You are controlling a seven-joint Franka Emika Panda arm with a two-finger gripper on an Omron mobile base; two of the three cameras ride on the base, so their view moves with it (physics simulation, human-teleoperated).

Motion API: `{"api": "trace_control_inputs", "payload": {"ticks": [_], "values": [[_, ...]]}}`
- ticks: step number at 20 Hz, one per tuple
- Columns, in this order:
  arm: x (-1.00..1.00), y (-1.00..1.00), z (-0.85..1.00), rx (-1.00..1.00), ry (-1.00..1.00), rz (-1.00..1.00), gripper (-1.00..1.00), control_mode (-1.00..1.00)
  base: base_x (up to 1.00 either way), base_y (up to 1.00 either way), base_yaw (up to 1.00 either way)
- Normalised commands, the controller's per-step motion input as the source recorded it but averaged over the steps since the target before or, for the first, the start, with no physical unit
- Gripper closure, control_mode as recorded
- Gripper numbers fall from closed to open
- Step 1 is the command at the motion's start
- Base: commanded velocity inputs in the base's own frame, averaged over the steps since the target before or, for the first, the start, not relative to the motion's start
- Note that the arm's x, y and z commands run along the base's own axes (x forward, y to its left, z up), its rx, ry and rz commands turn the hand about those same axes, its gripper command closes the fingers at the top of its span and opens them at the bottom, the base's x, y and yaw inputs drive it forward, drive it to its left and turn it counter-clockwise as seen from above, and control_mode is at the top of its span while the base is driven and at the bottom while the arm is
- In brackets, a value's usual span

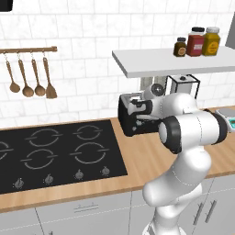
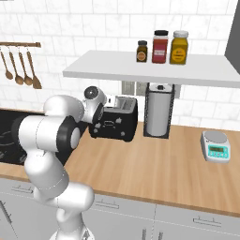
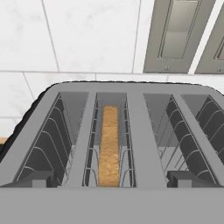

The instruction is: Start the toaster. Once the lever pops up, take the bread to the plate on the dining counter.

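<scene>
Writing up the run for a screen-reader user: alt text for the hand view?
Looking down into the toaster: a tan slice of bread stands on edge in the second slot from the left, while the other slots hold only wire guides. Behind it are white wall tiles and grey wall outlets.

The small black boxy toaster (image 2: 115, 123) with a silvery slotted top (image 3: 112, 131) stands upright; a thin tan bread slice (image 3: 109, 146) sits edge-up in its second slot from the left.
</scene>
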Motion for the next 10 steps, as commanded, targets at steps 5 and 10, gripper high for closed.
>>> {"api": "trace_control_inputs", "payload": {"ticks": [5, 10], "values": [[0.0, 0.0, 0.0, 0.0, 0.0, 0.0, -1.0, -1.0, 0.0, 0.0, 0.0], [0.0, 0.0, 0.0, 0.0, 0.0, 0.0, -1.0, -1.0, 0.0, 0.0, 0.0]]}}
